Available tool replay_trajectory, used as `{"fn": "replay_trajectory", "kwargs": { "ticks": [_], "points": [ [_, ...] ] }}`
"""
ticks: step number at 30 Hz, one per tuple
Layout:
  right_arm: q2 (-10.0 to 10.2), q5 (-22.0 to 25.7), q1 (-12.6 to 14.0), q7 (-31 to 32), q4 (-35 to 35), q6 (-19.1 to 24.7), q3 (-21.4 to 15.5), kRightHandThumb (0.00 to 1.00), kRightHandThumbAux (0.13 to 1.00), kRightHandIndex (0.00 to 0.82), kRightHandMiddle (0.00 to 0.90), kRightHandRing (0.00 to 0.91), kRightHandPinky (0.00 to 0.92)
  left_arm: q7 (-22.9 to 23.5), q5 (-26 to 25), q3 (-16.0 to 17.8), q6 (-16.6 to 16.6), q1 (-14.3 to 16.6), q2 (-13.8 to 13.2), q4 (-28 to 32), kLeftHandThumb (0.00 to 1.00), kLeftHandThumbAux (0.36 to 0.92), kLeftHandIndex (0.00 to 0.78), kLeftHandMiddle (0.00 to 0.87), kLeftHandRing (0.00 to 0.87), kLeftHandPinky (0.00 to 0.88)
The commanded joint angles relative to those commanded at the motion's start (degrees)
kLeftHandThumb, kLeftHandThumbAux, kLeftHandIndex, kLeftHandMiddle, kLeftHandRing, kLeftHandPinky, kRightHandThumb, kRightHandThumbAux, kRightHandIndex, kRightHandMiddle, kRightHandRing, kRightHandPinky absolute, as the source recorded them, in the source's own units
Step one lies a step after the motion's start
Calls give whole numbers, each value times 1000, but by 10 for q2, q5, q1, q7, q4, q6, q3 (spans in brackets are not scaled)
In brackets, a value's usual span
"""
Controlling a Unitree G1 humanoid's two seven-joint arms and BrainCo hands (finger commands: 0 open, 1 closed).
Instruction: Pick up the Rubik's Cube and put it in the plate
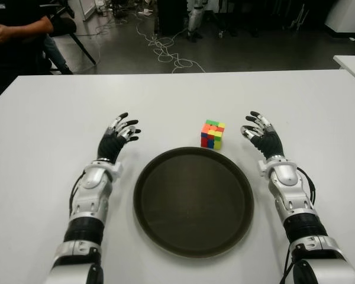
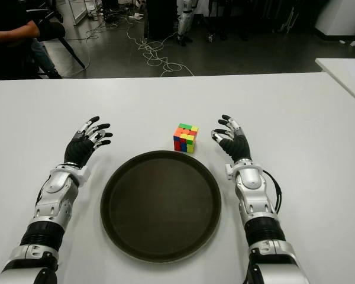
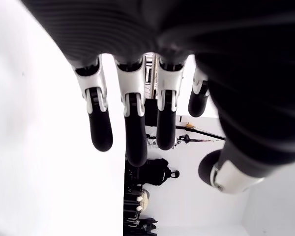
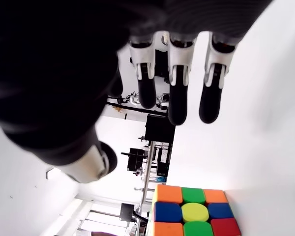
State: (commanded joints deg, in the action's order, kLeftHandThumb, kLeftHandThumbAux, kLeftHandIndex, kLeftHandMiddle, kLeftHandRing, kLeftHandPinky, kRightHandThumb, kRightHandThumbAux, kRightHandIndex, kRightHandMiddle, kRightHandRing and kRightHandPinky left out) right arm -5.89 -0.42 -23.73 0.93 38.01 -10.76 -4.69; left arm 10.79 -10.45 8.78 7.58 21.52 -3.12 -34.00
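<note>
On the desk (image 1: 41,118), far of the plate (image 1: 193,201) rim: Rubik's Cube (image 1: 212,134), ungrasped. Right of it, near: my right hand (image 1: 261,135), fingers spread, empty, seemingly hovering. Left of plate: my left hand (image 1: 116,139), spread, idle. Step: reach pending; next, move right hand left and close on cube.

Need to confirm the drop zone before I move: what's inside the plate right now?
Nothing shows inside the plate; its whole dark inner surface is in view. The Rubik's Cube stands on the table just beyond its far rim, near the open right hand.

Rubik's Cube (image 2: 186,137) sits just behind plate (image 2: 160,206).
</note>
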Motion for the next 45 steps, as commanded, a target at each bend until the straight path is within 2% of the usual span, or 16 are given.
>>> {"fn": "replay_trajectory", "kwargs": {
  "ticks": [12,36,42,45],
  "points": [
    [2,4,-1,1,9,-13,-2,542,714,166,212,259,329,-1,1,-3,-18,-7,2,19,648,666,109,275,330,418],
    [2,3,-7,-2,13,-27,0,542,713,165,220,262,329,-5,2,-2,-32,-5,2,29,641,664,114,274,337,418],
    [-3,7,-24,2,25,-48,-6,431,728,137,219,244,293,-6,4,-2,-30,0,1,21,658,664,115,278,346,424],
    [-8,8,-37,4,25,-57,-9,326,737,124,217,234,276,-6,4,-2,-29,2,1,18,658,666,114,278,345,420]
  ]
}}
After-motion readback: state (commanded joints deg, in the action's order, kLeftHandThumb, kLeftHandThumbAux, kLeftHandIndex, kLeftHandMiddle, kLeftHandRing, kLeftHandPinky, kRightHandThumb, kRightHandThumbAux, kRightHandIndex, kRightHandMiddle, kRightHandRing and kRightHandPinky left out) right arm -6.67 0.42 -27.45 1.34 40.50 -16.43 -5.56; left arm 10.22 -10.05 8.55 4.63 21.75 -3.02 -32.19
